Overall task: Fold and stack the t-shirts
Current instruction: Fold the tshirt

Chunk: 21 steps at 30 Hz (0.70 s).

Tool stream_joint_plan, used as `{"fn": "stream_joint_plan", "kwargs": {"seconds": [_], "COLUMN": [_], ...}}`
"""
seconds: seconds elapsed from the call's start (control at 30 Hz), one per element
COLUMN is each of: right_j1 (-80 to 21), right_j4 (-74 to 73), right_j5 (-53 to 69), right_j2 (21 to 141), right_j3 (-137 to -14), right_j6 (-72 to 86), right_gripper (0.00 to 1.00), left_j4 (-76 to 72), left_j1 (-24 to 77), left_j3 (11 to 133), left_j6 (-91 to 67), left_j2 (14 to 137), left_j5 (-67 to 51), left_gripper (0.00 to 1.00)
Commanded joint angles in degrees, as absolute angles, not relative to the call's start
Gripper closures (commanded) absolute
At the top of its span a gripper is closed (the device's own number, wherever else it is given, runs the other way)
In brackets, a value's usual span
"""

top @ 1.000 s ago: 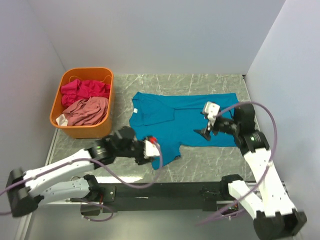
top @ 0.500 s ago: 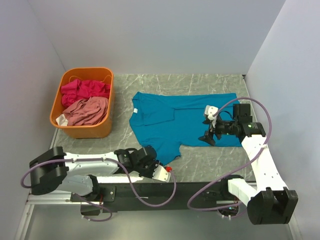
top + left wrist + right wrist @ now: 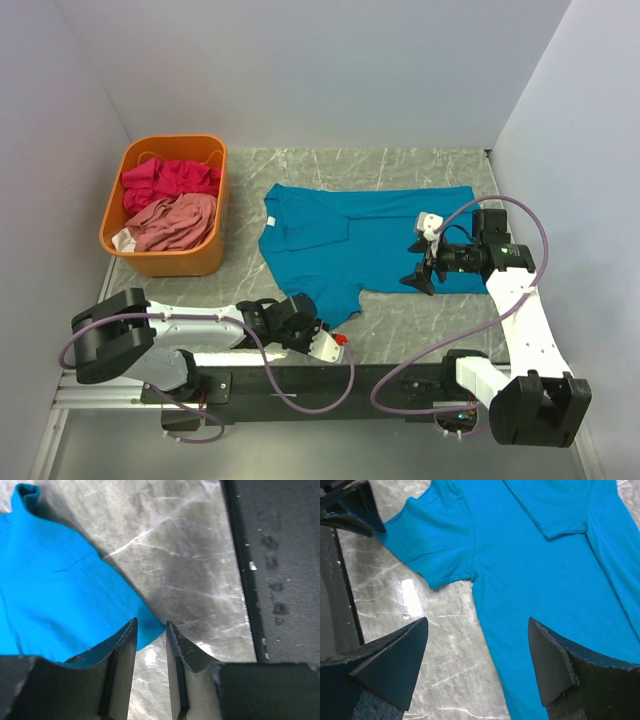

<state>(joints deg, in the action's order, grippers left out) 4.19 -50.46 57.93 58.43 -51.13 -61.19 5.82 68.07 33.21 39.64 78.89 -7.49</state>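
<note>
Left pincer (image 3: 150, 627), now lower, at near sleeve of teal t-shirt (image 3: 55, 595)

An orange plastic basket (image 3: 165, 262) stands at the far left of the grey marbled counter (image 3: 420, 170). A black bar (image 3: 380, 378) runs along the near edge. Pale walls (image 3: 330, 70) close in left, far and right.
</note>
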Motion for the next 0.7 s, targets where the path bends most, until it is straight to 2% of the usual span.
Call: {"fn": "stream_joint_plan", "kwargs": {"seconds": [0.0, 0.17, 0.3, 0.4, 0.5, 0.57, 0.67], "right_j1": [4.75, 4.92, 5.18, 5.27, 5.36, 5.36, 5.62], "right_j4": [-52.38, -52.47, -53.7, -54.32, -54.58, -54.49, -53.53], "right_j5": [60.73, 60.73, 60.82, 60.91, 60.21, 58.9, 53.98], "right_j2": [58.45, 58.01, 58.01, 57.83, 57.48, 56.96, 55.56], "right_j3": [-53.26, -53.17, -53.52, -53.7, -53.7, -53.79, -53.35], "right_j6": [-62.93, -62.93, -63.72, -64.34, -64.69, -64.6, -64.51], "right_gripper": [0.14, 0.14, 0.14, 0.14, 0.14, 0.14, 0.14], "left_j4": [3.96, 2.99, 3.6, 3.34, 3.08, 2.99, 3.34], "left_j1": [68.29, 68.29, 68.29, 68.29, 68.29, 68.2, 67.5], "left_j3": [32.26, 31.55, 31.82, 31.38, 31.03, 30.94, 31.38], "left_j6": [41.04, 41.31, 41.31, 41.22, 41.22, 41.13, 39.73], "left_j2": [78.84, 79.89, 80.86, 80.6, 79.72, 78.49, 75.33], "left_j5": [-5.8, -5.27, -5.01, -4.57, -3.43, -2.99, -3.43], "left_gripper": [0.64, 0.63, 0.68, 0.77, 0.92, 0.98, 0.99]}}
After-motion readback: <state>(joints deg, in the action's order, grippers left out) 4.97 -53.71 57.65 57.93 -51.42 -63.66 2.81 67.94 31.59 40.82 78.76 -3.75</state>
